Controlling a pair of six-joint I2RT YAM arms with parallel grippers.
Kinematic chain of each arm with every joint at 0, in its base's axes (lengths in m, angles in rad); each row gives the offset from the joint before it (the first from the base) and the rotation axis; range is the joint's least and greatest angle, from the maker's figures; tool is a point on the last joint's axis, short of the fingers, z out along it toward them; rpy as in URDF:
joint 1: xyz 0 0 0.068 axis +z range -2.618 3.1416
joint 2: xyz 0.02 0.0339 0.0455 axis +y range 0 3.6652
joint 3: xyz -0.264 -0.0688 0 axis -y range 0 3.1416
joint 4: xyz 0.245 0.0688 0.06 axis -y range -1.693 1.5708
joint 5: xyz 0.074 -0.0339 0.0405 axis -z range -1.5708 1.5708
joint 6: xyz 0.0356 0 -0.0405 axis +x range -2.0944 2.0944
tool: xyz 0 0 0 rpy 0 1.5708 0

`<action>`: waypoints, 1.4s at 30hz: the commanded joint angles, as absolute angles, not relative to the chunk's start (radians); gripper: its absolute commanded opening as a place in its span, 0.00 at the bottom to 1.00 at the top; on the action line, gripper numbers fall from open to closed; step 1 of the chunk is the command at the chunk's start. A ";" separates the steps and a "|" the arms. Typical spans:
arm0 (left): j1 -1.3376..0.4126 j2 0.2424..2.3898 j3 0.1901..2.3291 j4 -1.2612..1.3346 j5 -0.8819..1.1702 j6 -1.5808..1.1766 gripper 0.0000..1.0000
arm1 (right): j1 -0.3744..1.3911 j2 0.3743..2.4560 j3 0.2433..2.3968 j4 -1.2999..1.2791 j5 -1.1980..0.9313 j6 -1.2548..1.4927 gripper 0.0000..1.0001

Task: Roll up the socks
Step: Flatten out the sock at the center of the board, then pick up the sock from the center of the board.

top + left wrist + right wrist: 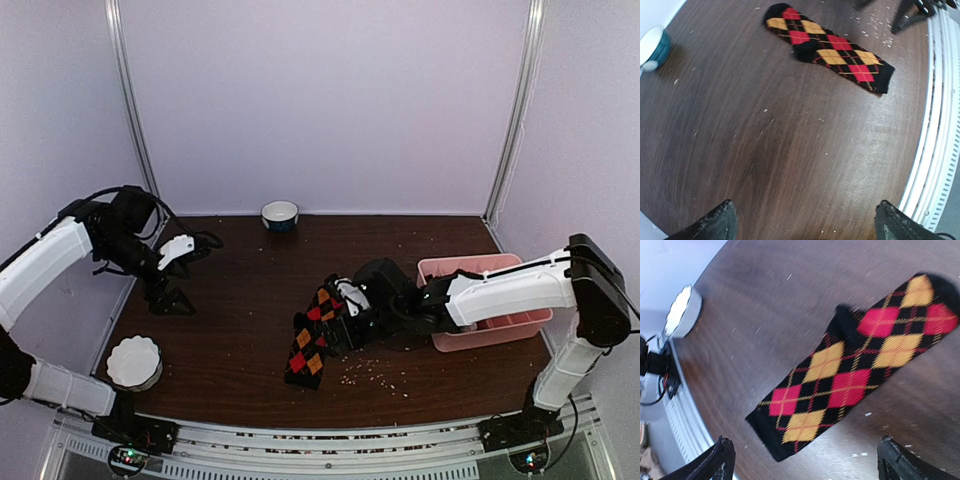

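Note:
A black sock [310,343] with red, orange and yellow argyle diamonds lies flat and stretched out on the dark wooden table [240,330]. My right gripper [340,318] hovers beside the sock's middle and cuff half, open, with nothing between its fingers. In the right wrist view the sock [855,375] runs diagonally, and the gripper [807,462] stands wide above the bare wood beside the cuff. My left gripper [190,246] is raised at the table's left side, open and empty. Its wrist view has the sock [827,47] far ahead of the spread gripper [805,225].
A pink basket [520,322] sits at the right under my right arm. A blue-and-white bowl [280,214] stands at the back edge, and a white scalloped bowl [134,362] at the front left. Pale crumbs [375,372] dot the wood near the sock.

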State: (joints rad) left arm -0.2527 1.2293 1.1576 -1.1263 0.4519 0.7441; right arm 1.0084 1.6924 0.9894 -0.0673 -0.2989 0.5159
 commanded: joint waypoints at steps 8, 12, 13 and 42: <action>-0.658 1.470 1.172 -1.061 0.469 0.789 0.71 | 0.862 1.614 0.874 -0.001 -0.078 0.586 0.99; -0.768 1.532 1.140 -0.938 0.438 0.805 0.72 | 0.933 1.463 0.814 -0.067 0.277 0.542 1.00; -0.795 1.547 1.134 -0.909 0.424 0.813 0.72 | 0.924 1.439 0.792 -0.039 0.271 0.549 1.00; -1.009 1.887 1.200 -0.741 0.285 0.833 0.43 | 1.001 1.256 0.503 0.293 0.360 0.359 0.98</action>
